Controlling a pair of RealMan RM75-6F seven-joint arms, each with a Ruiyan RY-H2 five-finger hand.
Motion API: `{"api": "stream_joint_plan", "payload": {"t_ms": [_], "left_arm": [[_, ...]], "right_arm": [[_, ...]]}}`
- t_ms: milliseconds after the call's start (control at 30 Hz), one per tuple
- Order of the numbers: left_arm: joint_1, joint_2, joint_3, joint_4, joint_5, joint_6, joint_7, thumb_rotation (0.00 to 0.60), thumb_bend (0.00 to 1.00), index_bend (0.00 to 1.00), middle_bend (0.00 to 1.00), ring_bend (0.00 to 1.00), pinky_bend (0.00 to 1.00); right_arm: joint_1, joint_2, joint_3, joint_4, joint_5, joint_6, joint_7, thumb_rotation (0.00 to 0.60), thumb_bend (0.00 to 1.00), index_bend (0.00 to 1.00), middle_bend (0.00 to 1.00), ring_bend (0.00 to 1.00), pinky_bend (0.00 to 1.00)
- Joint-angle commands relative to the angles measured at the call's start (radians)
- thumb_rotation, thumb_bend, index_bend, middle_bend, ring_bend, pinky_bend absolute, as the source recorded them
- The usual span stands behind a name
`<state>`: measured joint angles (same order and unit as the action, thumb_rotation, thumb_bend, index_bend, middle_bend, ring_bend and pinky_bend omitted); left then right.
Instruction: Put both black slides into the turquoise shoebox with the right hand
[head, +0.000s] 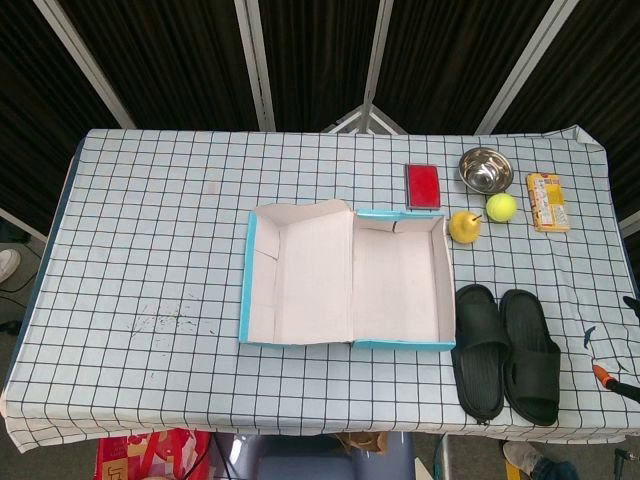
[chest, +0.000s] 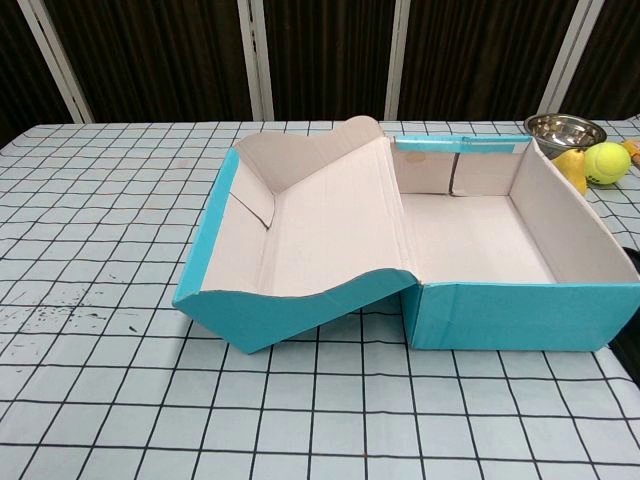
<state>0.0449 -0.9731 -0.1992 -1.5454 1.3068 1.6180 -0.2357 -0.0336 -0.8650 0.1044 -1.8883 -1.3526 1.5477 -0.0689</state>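
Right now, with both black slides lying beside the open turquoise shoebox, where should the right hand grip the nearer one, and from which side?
Probably the wide strap of the black rubber slide lying closest to the turquoise cardboard shoebox, coming from above. It lies flat, sole down, and the strap arches over the footbed, leaving a gap for fingers to hook. The second black slide lies right alongside, so a sideways approach looks cramped.

Matt cardboard shoebox (head: 345, 275) — shiny metal bowl (head: 485, 170)

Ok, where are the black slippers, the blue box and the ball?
black slippers (head: 505, 352), head view, inner edge of the right slipper.
blue box (chest: 510, 315), chest view, front wall.
ball (head: 501, 207), head view, its middle.
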Motion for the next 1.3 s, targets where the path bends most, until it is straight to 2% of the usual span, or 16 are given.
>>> {"api": "stream_joint_plan", "payload": {"t_ms": [33, 733, 1000, 1200, 1300], "left_arm": [[0.003, 0.002, 0.001, -0.001, 0.002, 0.004, -0.003, 0.600, 0.81, 0.22, 0.10, 0.06, 0.14], [0.015, 0.008, 0.000, -0.026, 0.007, 0.031, 0.026, 0.600, 0.81, 0.22, 0.10, 0.06, 0.14], [0.017, 0.012, -0.005, -0.020, -0.010, 0.022, 0.014, 0.600, 0.81, 0.22, 0.10, 0.06, 0.14], [0.010, 0.008, -0.003, -0.018, -0.009, 0.008, 0.023, 0.600, 0.81, 0.22, 0.10, 0.06, 0.14], [0.011, 0.009, -0.004, -0.019, -0.008, 0.011, 0.022, 0.600, 0.81, 0.22, 0.10, 0.06, 0.14]], "right_arm": [[0.000, 0.000, 0.001, -0.001, -0.002, 0.003, 0.002, 0.600, 0.07, 0.17, 0.14, 0.08, 0.00], [0.011, 0.020, -0.026, -0.033, -0.035, -0.054, 0.070, 0.600, 0.07, 0.17, 0.14, 0.08, 0.00], [0.048, -0.006, -0.033, -0.077, -0.028, -0.116, 0.011, 0.600, 0.07, 0.17, 0.13, 0.08, 0.00], [0.148, -0.042, -0.018, -0.129, 0.081, -0.282, -0.092, 0.600, 0.07, 0.15, 0.10, 0.06, 0.00], [0.210, -0.073, 0.006, -0.139, 0.191, -0.351, -0.176, 0.600, 0.07, 0.15, 0.10, 0.06, 0.00]]}}
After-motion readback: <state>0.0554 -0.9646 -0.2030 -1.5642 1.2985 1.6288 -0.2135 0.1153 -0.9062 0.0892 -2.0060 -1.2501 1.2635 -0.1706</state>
